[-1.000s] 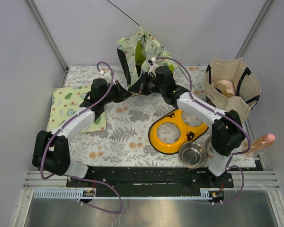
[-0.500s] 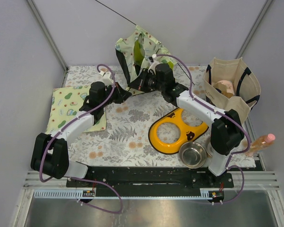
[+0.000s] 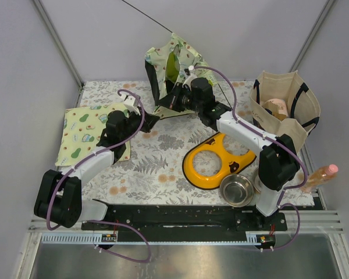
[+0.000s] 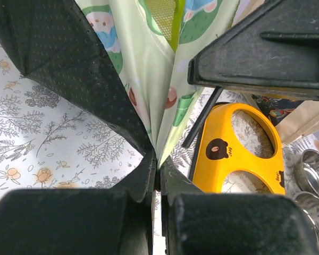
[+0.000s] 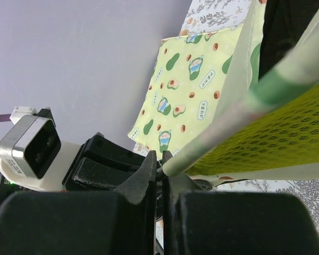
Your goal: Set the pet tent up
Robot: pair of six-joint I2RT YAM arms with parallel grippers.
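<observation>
- Pale green avocado-print pet tent (image 3: 173,67) stands half-raised and crumpled on the surface (image 3: 157,168), just ahead of both sets of jaws.
- Left jaws pressed together, pinching the tent's lower fabric fold at their tips.
- Right jaws pressed together on a fabric-sleeved edge of the tent.
- Orange feeder (image 4: 239,143) lies right of the left jaws.
- Matching mat (image 5: 191,90) lies beyond the right jaws.

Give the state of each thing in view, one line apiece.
Pale green avocado-print fabric pet tent: half raised, pinched by both grippers.
Left gripper: shut on pet tent.
Right gripper: shut on pet tent.
Flat avocado-print mat: lying flat.
Orange plastic feeder: flat, bowl holes empty.
Steel bowl: upright, empty.
Beige canvas tote bag: upright, open.
</observation>
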